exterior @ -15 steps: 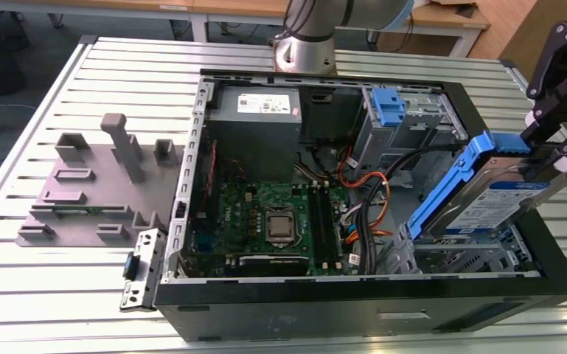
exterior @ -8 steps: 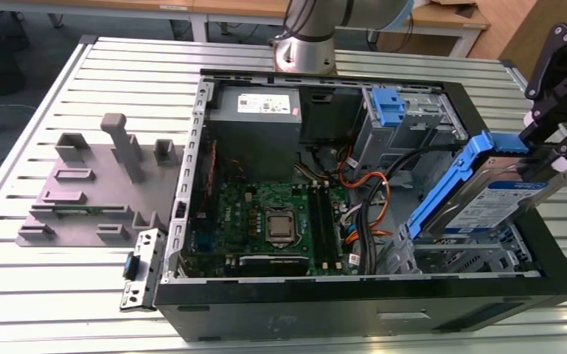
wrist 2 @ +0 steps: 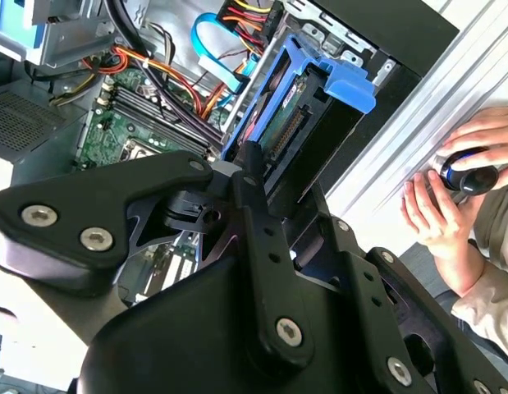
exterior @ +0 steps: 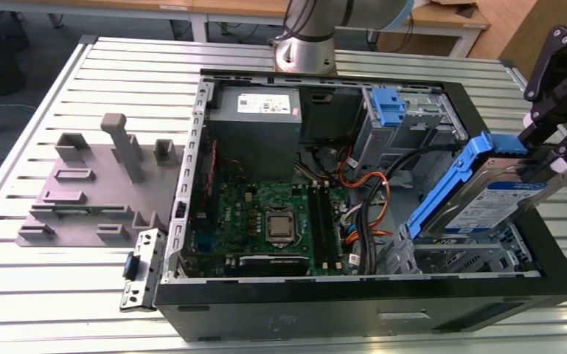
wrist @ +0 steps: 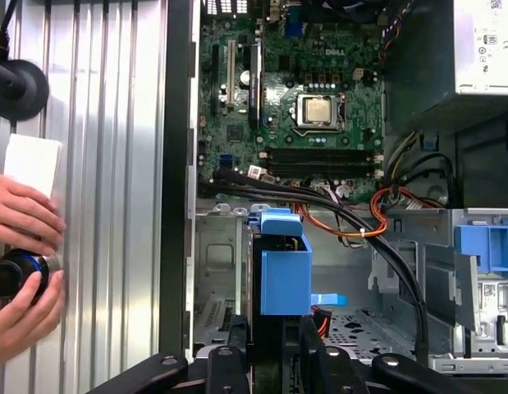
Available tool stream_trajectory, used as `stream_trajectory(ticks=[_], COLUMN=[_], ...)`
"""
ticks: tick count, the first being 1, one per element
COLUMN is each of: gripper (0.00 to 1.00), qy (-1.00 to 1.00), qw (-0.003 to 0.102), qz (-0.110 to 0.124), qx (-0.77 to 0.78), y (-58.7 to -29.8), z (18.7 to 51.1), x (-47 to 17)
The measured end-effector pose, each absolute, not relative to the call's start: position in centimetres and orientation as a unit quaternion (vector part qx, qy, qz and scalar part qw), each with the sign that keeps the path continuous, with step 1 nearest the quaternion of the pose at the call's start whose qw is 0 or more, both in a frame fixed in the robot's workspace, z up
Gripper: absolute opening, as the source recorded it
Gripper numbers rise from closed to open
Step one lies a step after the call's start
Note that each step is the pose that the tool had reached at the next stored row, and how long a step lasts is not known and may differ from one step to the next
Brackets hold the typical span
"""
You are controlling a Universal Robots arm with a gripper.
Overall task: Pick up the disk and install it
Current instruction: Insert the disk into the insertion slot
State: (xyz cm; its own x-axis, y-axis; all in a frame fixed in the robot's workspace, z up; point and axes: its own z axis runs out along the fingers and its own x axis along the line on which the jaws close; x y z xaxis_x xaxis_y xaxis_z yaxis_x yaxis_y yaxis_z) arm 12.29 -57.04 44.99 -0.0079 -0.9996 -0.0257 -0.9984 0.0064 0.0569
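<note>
The fingers point(exterior: 556, 151) are closed on the disk point(exterior: 492, 200), pinching it across its flat faces near its upper end, so most of its body hangs below the grip. In the first wrist view one finger point(wrist: 231, 365) stands on each side of the disk point(wrist: 285, 275), with nothing else between them. The disk is held off the worktop point(exterior: 116, 66), tilted on edge over the metal drive bay point(exterior: 460, 258) in the corner of the open computer case point(exterior: 362, 295) at the exterior view's right, beside the motherboard point(exterior: 263, 214). Its lower end reaches the mouth of the bay; I cannot tell whether it touches the metal.

The disk is a flat silver rectangle with a white-and-blue label on its broad face. A blue plastic rail runs along its long edge and ends in a blue tab at the raised end. In the second wrist view its narrow end point(wrist 2: 290, 131) shows a dark connector strip, with the blue tab above it.
</note>
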Motion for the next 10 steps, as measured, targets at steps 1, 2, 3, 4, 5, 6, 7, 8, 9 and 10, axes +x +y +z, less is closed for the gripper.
stream_trajectory(ticks=[1,2,3,4,5,6,7,8,9,10], gripper=[0.35,0.35,0.35,0.35,0.35,0.35,0.35,0.35,0.35,0.35], qy=[-0.709,-0.709,-0.709,-0.709,-0.709,-0.709,-0.709,-0.709,-0.709,-0.709], qw=[0.011,0.011,0.011,0.011,0.011,0.011,0.011,0.011,0.011,0.011], qz=[-0.029,-0.029,-0.029,-0.029,-0.029,-0.029,-0.029,-0.029,-0.029,-0.029], qx=[0.704,0.704,0.704,0.704,0.704,0.704,0.704,0.704,0.704,0.704], y=[-57.04,-57.04,-57.04,-57.04,-57.04,-57.04,-57.04,-57.04,-57.04,-57.04], z=[44.98,44.97,44.97,44.97,44.97,44.94,44.87,44.79,44.68,44.56], x=[12.29,12.29,12.29,12.29,12.3,12.3,12.3,12.3,12.3,12.3])
